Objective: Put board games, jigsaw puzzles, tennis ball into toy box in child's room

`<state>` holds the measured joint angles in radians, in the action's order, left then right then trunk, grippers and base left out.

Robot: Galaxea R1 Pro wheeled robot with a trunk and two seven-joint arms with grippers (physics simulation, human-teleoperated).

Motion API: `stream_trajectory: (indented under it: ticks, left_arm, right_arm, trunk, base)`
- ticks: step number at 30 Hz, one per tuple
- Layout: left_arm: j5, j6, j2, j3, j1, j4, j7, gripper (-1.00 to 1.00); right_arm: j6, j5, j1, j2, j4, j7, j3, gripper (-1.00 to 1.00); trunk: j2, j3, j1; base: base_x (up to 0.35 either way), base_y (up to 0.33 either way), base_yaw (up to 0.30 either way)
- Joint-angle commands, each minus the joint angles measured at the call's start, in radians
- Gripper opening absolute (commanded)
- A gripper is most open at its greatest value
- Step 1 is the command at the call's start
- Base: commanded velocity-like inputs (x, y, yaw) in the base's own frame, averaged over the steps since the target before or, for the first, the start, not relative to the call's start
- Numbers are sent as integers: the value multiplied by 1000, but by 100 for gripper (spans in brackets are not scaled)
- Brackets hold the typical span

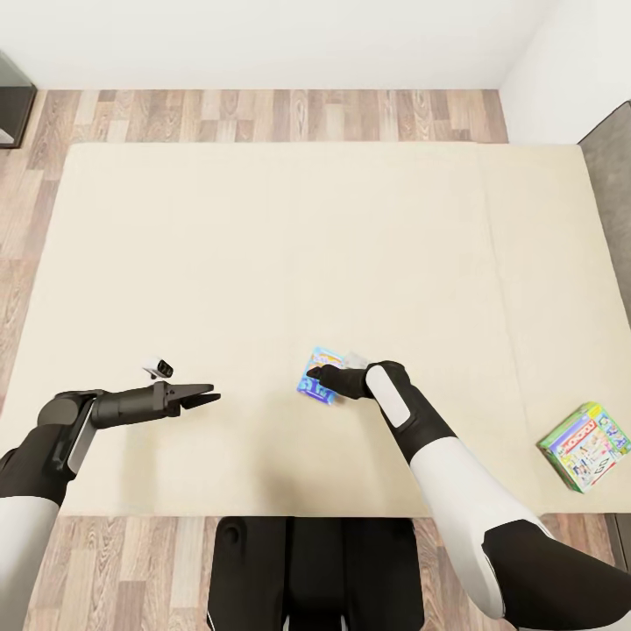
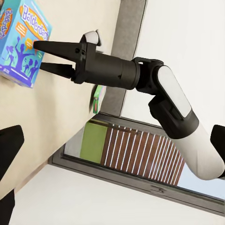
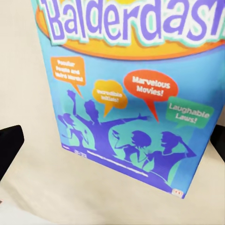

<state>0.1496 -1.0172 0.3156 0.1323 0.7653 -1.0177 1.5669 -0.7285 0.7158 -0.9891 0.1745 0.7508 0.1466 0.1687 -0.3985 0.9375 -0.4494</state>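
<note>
Blue board game (image 1: 321, 375) flat on bed (image 1: 263, 245) — right hand (image 1: 317, 377) just above, seemingly open.

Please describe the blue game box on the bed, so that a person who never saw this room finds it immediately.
Look at the wide cream bed and go to its near edge, about the middle. A small blue box lies flat there, right at the tip of the right claw. It says Balderdash, unlike the green Monopoly box at the bed's right corner.
</note>
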Motion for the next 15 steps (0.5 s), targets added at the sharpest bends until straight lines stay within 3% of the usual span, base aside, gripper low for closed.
stream_trajectory:
  ticks: [1, 11, 15]
  left_arm:
    - [0, -11, 0, 0, 0, 0, 4, 100]
    - [-1, -11, 0, 0, 0, 0, 4, 100]
    - [-1, -11, 0, 0, 0, 0, 4, 100]
  right_arm:
    - [-3, 10, 0, 0, 1, 10, 1, 100]
    - [-2, 10, 0, -3, 4, 17, -1, 100]
    - [-5, 9, -1, -3, 5, 50, -2, 100]
  trunk:
    - [-2, 1, -1]
    - [-2, 1, -1]
    - [-2, 1, -1]
  base:
    - [0, 5, 0]
    - [0, 1, 0]
    - [0, 0, 0]
